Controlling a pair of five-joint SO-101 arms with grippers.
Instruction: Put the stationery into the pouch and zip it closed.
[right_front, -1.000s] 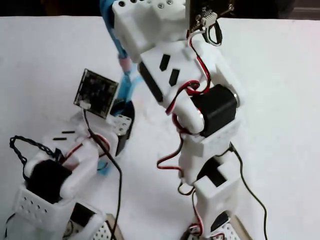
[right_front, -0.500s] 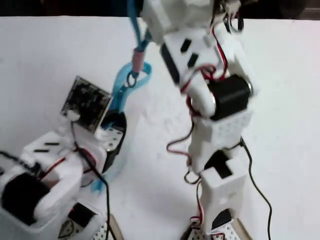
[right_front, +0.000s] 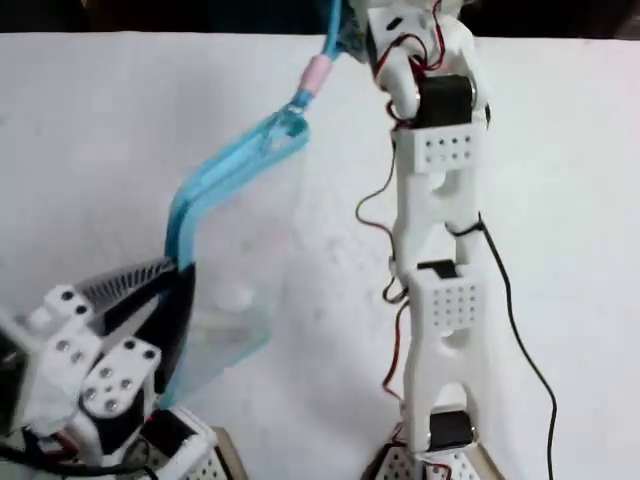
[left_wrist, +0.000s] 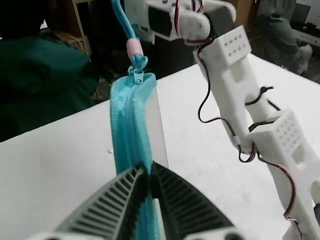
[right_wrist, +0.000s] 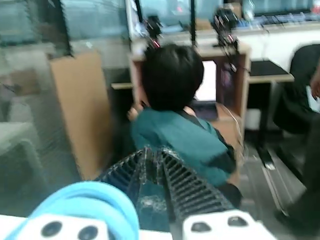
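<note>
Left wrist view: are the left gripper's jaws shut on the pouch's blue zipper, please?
Yes, the left gripper pinches the blue zipper between its shut jaws.

no readable text, no labels, no numbers, no signs anywhere

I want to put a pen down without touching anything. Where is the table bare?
Bare table lies left of the pouch and right of the right arm. The strip between pouch and arm is narrow, with cables.
</note>
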